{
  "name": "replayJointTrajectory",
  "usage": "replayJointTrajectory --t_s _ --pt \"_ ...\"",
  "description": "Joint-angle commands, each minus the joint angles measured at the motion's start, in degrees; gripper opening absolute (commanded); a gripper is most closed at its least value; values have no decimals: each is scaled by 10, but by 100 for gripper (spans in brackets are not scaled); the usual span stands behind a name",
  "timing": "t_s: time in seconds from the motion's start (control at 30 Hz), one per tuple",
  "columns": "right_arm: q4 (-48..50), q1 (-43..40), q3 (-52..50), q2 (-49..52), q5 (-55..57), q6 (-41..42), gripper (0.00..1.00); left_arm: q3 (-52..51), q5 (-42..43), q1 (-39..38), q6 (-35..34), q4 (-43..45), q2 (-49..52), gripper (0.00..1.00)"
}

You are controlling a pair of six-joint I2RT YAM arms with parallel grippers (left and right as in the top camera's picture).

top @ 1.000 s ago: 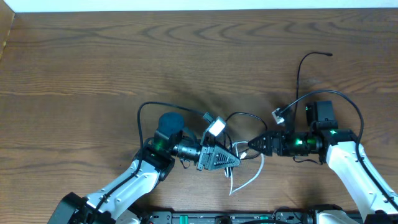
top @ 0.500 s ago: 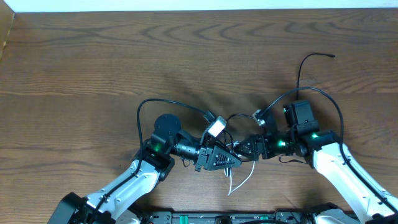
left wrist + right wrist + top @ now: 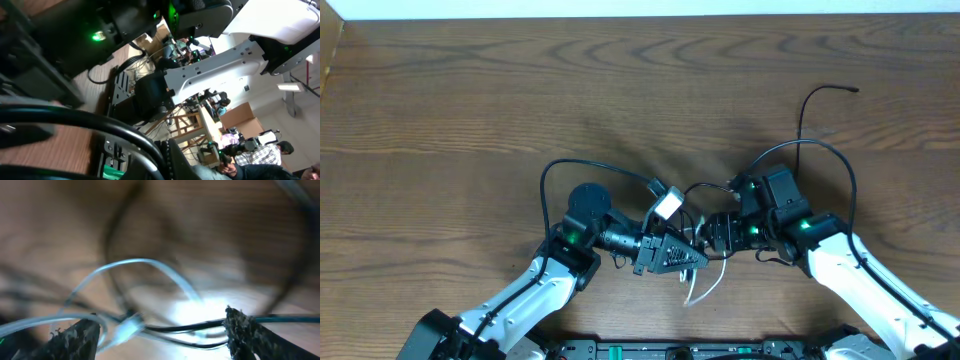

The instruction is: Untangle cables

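Nearest the robot, a white cord sags in a loose loop on the table, and its upper end runs up into the tip of the left gripper. That gripper's jaws are closed, and they seem to pinch the white cord there, though which strands are actually caught is hard to tell. Just beside it the right gripper faces in with its fingers spread wide and nothing held. In its own view the white cord and thin black cords cross in the gap between the fingertips, blurred and untouched. The cords cross in a loose tangle between the two grippers. Farther out, one black cord trails free across the table to a plug at its end. Judging by this, little is done: one end lies loose, but the white and black cords cross at the centre and none has been drawn clear or laid apart.
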Motion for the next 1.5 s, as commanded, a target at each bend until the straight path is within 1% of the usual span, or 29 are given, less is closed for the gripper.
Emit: replayJointTrajectory --t_s 0.0,0.1,0.23,0.27,0.53,0.63,0.7,0.87,0.97,1.0,1.1,1.2,1.27,1.33,1.43,1.47 --pt "-9 2 4 21 124 71 77 6 13 3 -6 5 -1 8" --pt "-13 2 4 42 133 76 77 6 23 3 -11 14 -1 7" --pt "-11 2 4 71 133 90 88 6 38 3 -42 60 -1 8" --pt "-9 2 4 76 132 91 89 6 38 3 -50 69 -1 8" --pt "-8 2 4 82 132 91 95 6 38 3 -50 77 -1 8" --pt "-2 2 4 82 118 91 99 6 38 3 -43 77 -1 8" --pt "4 2 4 82 97 87 99 6 38 3 -31 77 -1 8" --pt "9 -7 6 72 35 41 98 6 38 15 -29 76 -1 8" --pt "5 -25 10 46 -24 -7 89 6 38 28 -28 64 -1 8" --pt "0 -33 13 32 -42 -26 89 6 38 33 -25 59 -1 7" --pt "-21 -52 15 -13 -47 -51 90 6 39 54 -20 44 -1 8" --pt "-48 -71 14 -59 -12 -55 95 6 37 77 -15 42 0 7" --pt "-57 -81 14 -76 21 -55 99 6 30 97 11 42 0 8" --pt "-64 -88 14 -85 58 -52 99 6 10 121 41 37 0 8" --pt "-65 -88 13 -79 95 -31 99 6 -63 157 73 2 0 8" --pt "-65 -88 12 -74 106 -18 99 6 -119 179 91 -31 0 7"
